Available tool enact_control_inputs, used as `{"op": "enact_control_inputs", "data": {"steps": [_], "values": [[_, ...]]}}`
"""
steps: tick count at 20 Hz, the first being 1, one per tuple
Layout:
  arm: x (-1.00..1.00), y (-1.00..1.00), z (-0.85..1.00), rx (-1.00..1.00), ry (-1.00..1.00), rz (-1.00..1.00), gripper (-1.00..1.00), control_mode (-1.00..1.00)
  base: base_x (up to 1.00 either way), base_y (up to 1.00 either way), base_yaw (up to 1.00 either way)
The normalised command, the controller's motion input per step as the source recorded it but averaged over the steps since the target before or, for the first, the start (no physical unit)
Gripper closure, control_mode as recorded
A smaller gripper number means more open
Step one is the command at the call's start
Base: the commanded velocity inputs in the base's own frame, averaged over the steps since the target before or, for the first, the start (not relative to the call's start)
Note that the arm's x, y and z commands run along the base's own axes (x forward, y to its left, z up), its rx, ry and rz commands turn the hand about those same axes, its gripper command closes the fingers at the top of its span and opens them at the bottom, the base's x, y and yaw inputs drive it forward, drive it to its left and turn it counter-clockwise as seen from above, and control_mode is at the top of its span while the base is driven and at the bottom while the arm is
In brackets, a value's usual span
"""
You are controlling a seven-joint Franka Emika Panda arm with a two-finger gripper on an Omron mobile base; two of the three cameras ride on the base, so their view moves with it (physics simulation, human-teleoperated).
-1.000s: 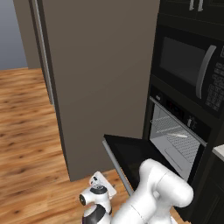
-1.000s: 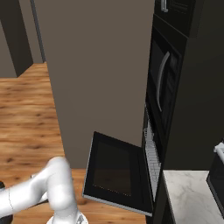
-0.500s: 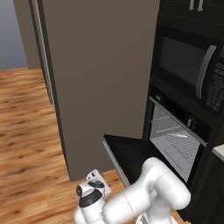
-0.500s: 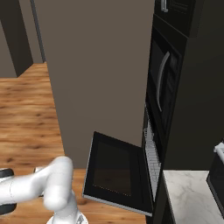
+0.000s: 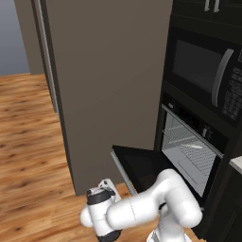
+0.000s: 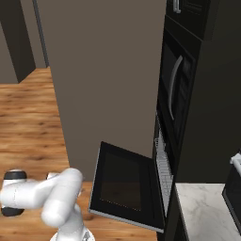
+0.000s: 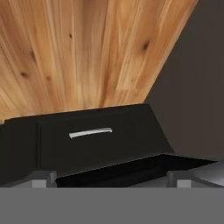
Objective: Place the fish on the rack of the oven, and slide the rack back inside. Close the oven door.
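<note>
- Closing the door (image 5: 142, 165) looks to us like the step in hand: in the left base view the fish (image 5: 191, 146) already lies on the rack (image 5: 186, 142), a pale sliver well inside the oven (image 5: 189, 151), and the rack seems pushed in, though we cannot be sure it is fully home.
- From the same view, our arm is folded low, left of the oven, with the wrist near the floor (image 5: 33, 156) below the door's free edge. We judge the good approach is to come up under that edge and push it in an arc toward the oven, not straight sideways.
- In the right base view, the door stands open but tilted partly up in front of the oven, its dark glass facing up. The rack's (image 6: 162, 157) front wires show at the oven mouth, just above the hinge line. We should check they clear the door's path before swinging it.
- In that view our arm lies well left of the door, so a sweep back toward the oven comes first.
- In the hand view, the camera looks at a dark drawer front (image 7: 92, 140) with a short silver handle (image 7: 90, 132) and floor beyond. The oven door's own handle is the sound contact point: we should centre on it so the door does not twist.
- We cannot tell whether the gripper is open or closed; the fingertips are not distinct here.
</note>
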Motion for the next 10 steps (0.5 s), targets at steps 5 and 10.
{"op": "enact_control_inputs", "data": {"steps": [5, 10], "values": [[0.07, -0.51, -0.99, -0.27, 0.00, -0.07, -1.00, -1.00, 0.00, 0.00, 0.00], [0.00, -0.80, -0.90, -0.26, 0.00, -0.06, -1.00, -1.00, 0.00, 0.00, 0.00]]}}
